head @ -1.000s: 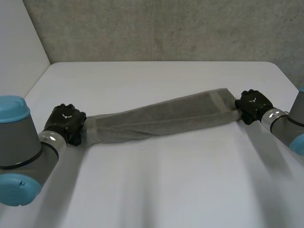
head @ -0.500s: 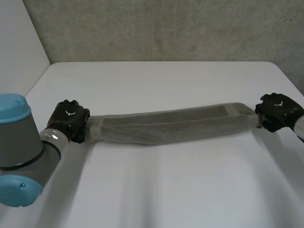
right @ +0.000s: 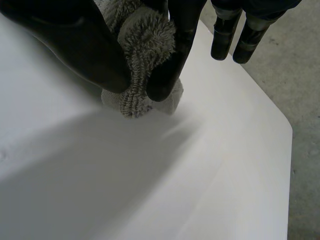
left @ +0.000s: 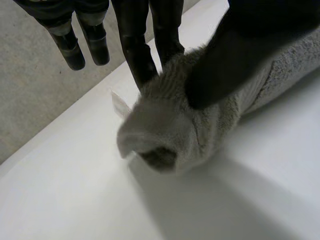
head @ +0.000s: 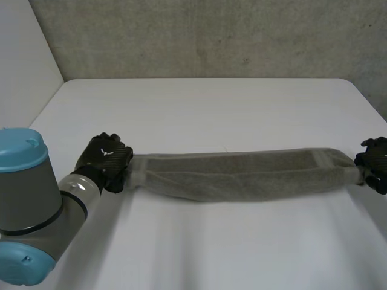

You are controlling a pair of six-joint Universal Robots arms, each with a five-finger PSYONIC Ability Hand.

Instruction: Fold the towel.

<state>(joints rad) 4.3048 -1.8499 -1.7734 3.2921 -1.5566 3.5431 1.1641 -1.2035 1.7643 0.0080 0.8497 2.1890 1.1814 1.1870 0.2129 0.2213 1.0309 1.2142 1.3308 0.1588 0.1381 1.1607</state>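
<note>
Right, I'm holding the towel [head: 242,175] by its two short ends, stretched sideways across the white table [head: 205,109], nearer my side than the far wall. It's lying as one long narrow band, looking already doubled along its length. It's running from my left hand [head: 107,162] straight over to my right hand [head: 375,170].

My left hand is pinching its end. In the left wrist view the left thumb [left: 235,55] is pressing bunched cloth against two fingers [left: 135,50], while the others are hanging straight and idle beside them. A lump of the end is poking out past the pinch, just above the table.

My right hand is doing the same at the other end. In the right wrist view the right thumb [right: 75,45] and one finger [right: 174,55] are squeezing a rolled wad of terry, with the spare fingers sticking out free. That hand is sitting close to the table's side edge.

As for why, I'm spreading the ends apart so the band is lying straight, with no twist or sag in the middle. That way the long edges are lining up. Whether the middle is resting on the table or hanging just over it, I can't tell.

My guess is the next fold calls for bringing one end over onto the other to halve the length, with both pinches staying firm.

The risk is that I'm gripping the ends as bunches, not as flat corners. The layers may slip, or the fold may come out crooked. I'm also running short of room on the right for pulling any wider.
</note>
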